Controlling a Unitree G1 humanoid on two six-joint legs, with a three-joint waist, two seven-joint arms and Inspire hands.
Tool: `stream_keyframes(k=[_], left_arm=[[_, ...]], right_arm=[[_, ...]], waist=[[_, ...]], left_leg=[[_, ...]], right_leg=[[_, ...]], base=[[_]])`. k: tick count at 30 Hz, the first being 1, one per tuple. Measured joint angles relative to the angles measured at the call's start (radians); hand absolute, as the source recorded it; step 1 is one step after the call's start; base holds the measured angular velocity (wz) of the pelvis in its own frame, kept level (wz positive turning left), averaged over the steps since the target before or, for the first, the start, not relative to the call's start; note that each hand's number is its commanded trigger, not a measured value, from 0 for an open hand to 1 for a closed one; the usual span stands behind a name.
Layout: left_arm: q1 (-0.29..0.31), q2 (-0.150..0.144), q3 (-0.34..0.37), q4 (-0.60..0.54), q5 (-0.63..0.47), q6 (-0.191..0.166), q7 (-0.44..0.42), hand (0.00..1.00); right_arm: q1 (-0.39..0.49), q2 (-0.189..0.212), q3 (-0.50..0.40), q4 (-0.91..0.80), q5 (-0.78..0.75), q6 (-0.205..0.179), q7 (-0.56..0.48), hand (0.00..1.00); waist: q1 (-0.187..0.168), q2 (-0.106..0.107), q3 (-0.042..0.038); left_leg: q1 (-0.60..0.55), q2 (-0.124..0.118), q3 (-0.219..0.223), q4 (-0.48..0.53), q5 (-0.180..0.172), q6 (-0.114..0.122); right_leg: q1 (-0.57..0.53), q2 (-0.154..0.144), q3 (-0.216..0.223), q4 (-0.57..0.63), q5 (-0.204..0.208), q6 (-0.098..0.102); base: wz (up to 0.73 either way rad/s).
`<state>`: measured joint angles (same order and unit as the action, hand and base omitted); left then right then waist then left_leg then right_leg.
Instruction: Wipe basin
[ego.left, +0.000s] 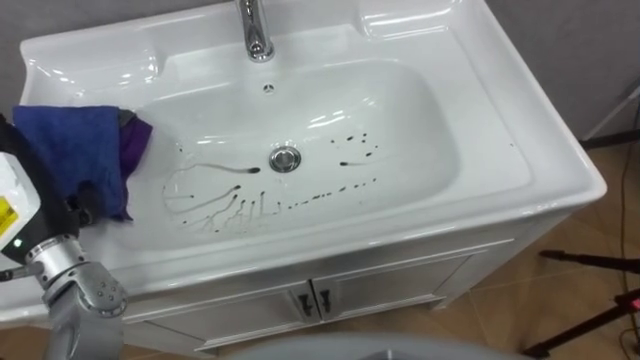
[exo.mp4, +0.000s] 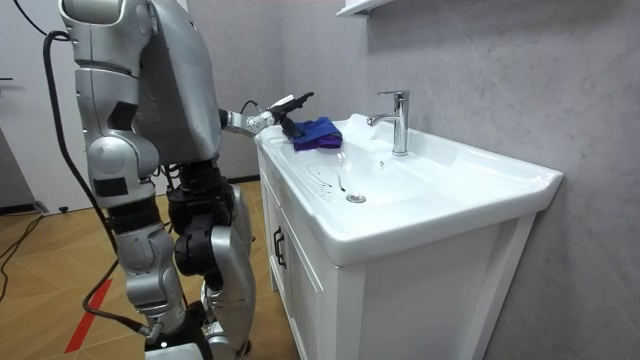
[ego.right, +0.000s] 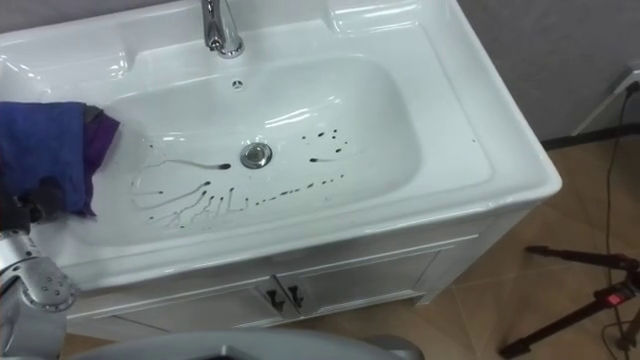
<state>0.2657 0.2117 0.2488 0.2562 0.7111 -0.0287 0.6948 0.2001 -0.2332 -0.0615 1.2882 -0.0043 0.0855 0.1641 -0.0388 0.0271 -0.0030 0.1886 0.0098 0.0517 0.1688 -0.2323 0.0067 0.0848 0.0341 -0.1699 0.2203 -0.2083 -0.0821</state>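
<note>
Left hand: on crumpled dark blue cloth, grip open
Black streaks: in white ceramic basin, right of hand

Basin: white, glossy, with a rounded rectangular bowl and a metal drain at its centre. Dark marks: thin squiggles and streaks on the bowl floor, just front-left of the drain, and a scatter of small dots to its right. Cloth: blue with a purple fold, crumpled. It lies on the rim well left of the drain, the robot's left hand open at its near edge.
</note>
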Motion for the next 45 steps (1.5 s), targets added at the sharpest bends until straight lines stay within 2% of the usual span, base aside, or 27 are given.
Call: stream_keyframes(k=[6,12,18,26,28,31,37,38,39,40,41,45], left_arm=[[0.000,0.000,-0.021,0.015,0.011,0.004,-0.011,0.00],[0.031,0.000,-0.046,0.111,0.045,0.000,-0.011,0.00],[0.030,0.003,-0.063,0.129,0.047,0.004,-0.059,0.00],[0.009,0.003,-0.052,0.152,0.047,0.016,-0.140,0.00],[-0.006,0.005,-0.052,0.166,0.047,0.024,-0.162,0.00],[-0.025,0.007,-0.047,0.188,0.046,0.027,-0.188,0.00],[-0.058,0.013,-0.033,0.233,0.034,0.031,-0.242,0.00],[-0.060,0.013,-0.030,0.236,0.035,0.031,-0.247,0.02],[-0.067,0.013,-0.023,0.241,0.035,0.031,-0.256,0.28],[-0.079,0.013,-0.017,0.251,0.036,0.031,-0.269,0.76],[-0.084,0.014,-0.016,0.256,0.038,0.033,-0.276,1.00],[-0.101,0.031,-0.016,0.266,0.053,0.056,-0.299,1.00]], right_arm=[[-0.002,0.002,-0.002,0.032,-0.005,0.003,0.002,0.00],[-0.001,0.003,-0.005,0.020,-0.044,0.007,0.005,0.00],[-0.002,0.002,-0.005,-0.007,-0.044,0.026,0.035,0.00],[0.001,0.001,-0.041,-0.027,-0.056,0.048,0.080,0.00],[0.005,0.001,-0.041,-0.042,-0.074,0.065,0.081,0.00],[0.010,0.001,-0.042,-0.049,-0.079,0.070,0.086,0.00],[0.028,0.002,-0.044,-0.058,-0.079,0.087,0.100,0.00],[0.029,0.002,-0.047,-0.058,-0.080,0.090,0.101,0.00],[0.030,0.002,-0.053,-0.057,-0.083,0.092,0.101,0.00],[0.030,0.002,-0.061,-0.057,-0.090,0.096,0.101,0.00],[0.029,0.001,-0.064,-0.057,-0.094,0.101,0.101,0.00],[0.028,-0.001,-0.083,-0.086,-0.122,0.117,0.101,0.00]], waist=[[-0.009,-0.004,0.0016],[-0.006,-0.012,0.0012],[-0.004,-0.011,-0.0001],[0.004,-0.011,-0.0019],[0.006,-0.010,-0.0061],[0.006,-0.010,-0.0088],[-0.003,-0.011,-0.0089],[-0.004,-0.011,-0.0090],[-0.007,-0.010,-0.0090],[-0.007,-0.009,-0.0092],[-0.007,-0.009,-0.0097],[-0.005,-0.002,-0.0136]], left_leg=[[-0.002,-0.001,0.002,-0.003,0.000,0.000],[-0.002,0.001,0.022,-0.003,0.000,0.000],[0.004,0.001,0.029,-0.002,0.001,0.000],[0.001,0.001,0.037,-0.001,0.001,-0.001],[-0.002,0.001,0.041,-0.001,0.001,-0.001],[0.001,0.002,0.042,-0.001,0.001,-0.001],[0.014,0.004,0.047,0.000,0.001,-0.001],[0.015,0.004,0.047,0.000,0.001,-0.001],[0.015,0.005,0.047,-0.001,0.001,-0.001],[0.013,0.006,0.048,-0.002,0.001,-0.001],[0.013,0.006,0.049,-0.003,0.000,-0.002],[0.011,0.013,0.059,-0.003,-0.003,-0.008]], right_leg=[[0.001,0.000,0.003,0.001,0.000,0.001],[-0.003,0.005,0.018,0.001,0.000,0.001],[-0.003,0.006,0.025,0.006,0.001,0.001],[-0.020,0.005,0.032,0.029,-0.002,-0.001],[-0.029,0.004,0.034,0.041,-0.003,-0.003],[-0.029,0.004,0.034,0.046,-0.004,-0.003],[-0.020,0.004,0.035,0.057,-0.006,-0.004],[-0.020,0.004,0.035,0.057,-0.006,-0.004],[-0.019,0.005,0.035,0.057,-0.006,-0.005],[-0.019,0.005,0.035,0.056,-0.004,-0.007],[-0.019,0.006,0.035,0.056,-0.003,-0.007],[-0.022,0.012,0.036,0.057,0.000,-0.013]], base=[[0.00],[-0.05],[-0.03],[-0.04],[-0.04],[-0.01],[-0.01],[0.00],[0.00],[0.00],[0.00],[-0.02]])
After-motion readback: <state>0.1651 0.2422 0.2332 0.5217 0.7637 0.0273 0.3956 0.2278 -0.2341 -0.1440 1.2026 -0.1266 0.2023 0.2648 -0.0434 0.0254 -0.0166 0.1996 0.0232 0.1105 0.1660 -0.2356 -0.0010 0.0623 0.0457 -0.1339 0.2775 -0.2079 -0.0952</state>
